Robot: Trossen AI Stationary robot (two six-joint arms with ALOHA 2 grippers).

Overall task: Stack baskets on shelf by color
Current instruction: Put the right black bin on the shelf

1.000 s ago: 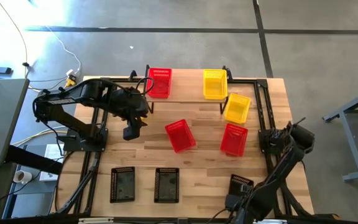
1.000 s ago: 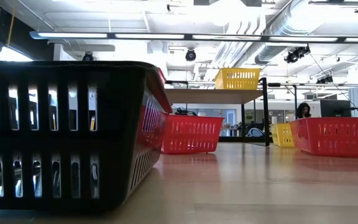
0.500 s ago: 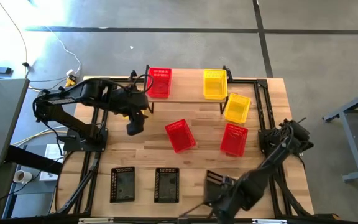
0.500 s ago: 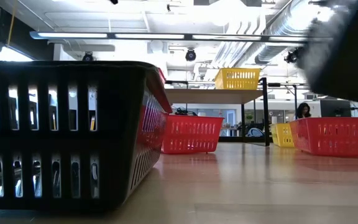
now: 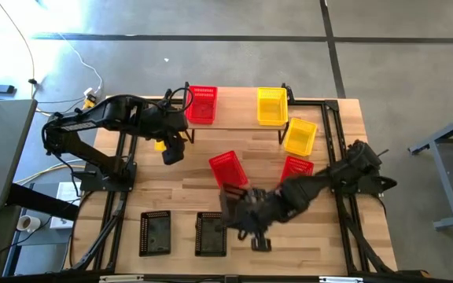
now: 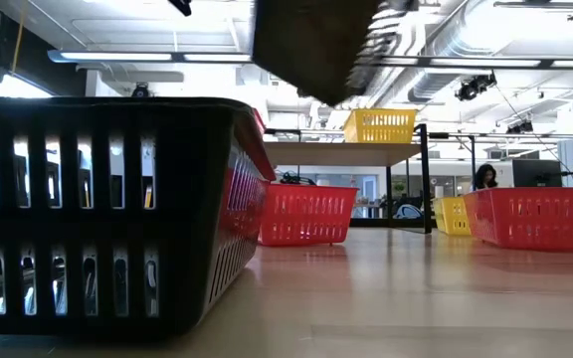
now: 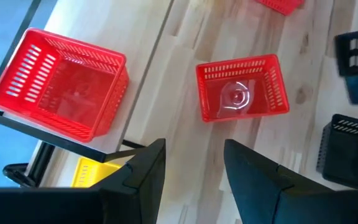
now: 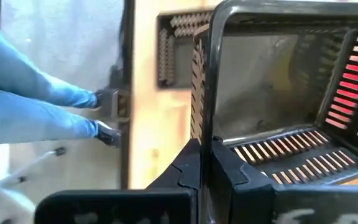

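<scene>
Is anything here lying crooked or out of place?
Yes. One yellow basket lies askew on the table beside the shelf, not on it, and a red basket sits crooked mid-table. The right pincer holds a black basket aloft.

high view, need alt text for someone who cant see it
The right gripper carries a black basket above the table's middle, beside a red basket. The left gripper hovers open near the shelf, which holds one red and one yellow basket.
</scene>
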